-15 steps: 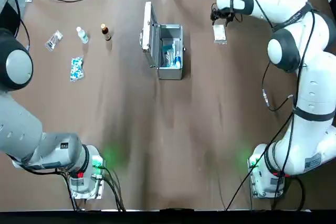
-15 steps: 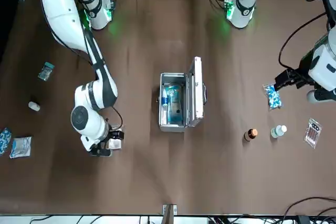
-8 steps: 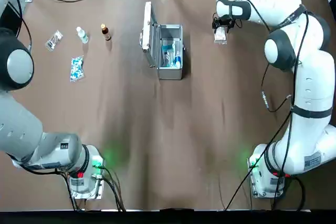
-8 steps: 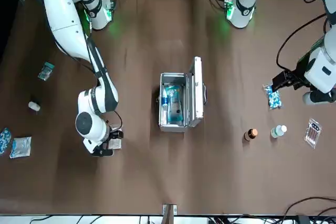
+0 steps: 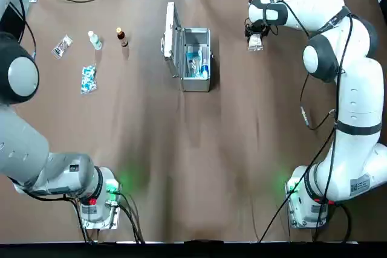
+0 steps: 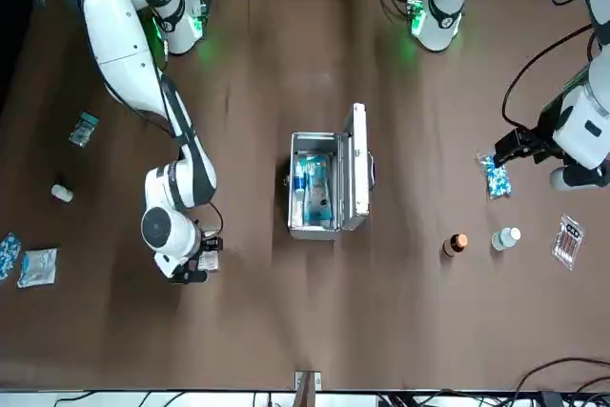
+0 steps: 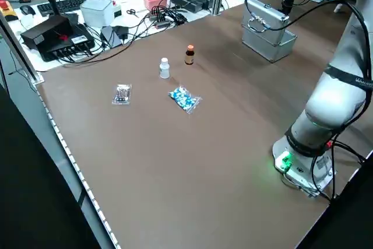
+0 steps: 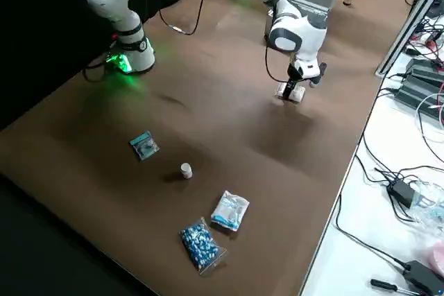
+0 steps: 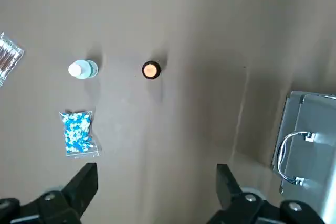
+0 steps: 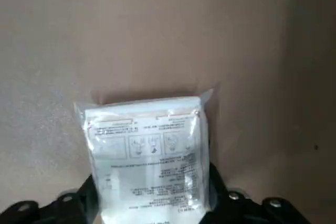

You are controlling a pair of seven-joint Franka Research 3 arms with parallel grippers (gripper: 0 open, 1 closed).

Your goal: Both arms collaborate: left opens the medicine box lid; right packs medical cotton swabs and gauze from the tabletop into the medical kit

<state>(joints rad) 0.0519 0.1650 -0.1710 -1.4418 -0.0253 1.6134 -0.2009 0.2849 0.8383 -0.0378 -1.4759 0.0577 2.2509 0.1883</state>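
Right gripper point(image 10: 152, 205) is pinching the white packet point(image 10: 149, 156) — I'm reading the case point(image 5: 195, 58) as open, packing only starting; left gripper point(image 9: 155, 182) is hanging spread.

The tabletop point(image 5: 181, 149) is plain dull brown. On it, the medicine box point(image 5: 192, 60) is silver-grey metal, with blue and white packets showing inside. The gauze packet point(image 10: 149, 153) is white with a pale blue band and fine grey print. A bag of capsules point(image 5: 88, 79) is speckled blue and white. One small bottle point(image 5: 122, 37) is amber-brown with an orange cap; another bottle point(image 5: 94, 40) is clear with a white cap. Both arms are white with black joints, and green lights glow at their bases.
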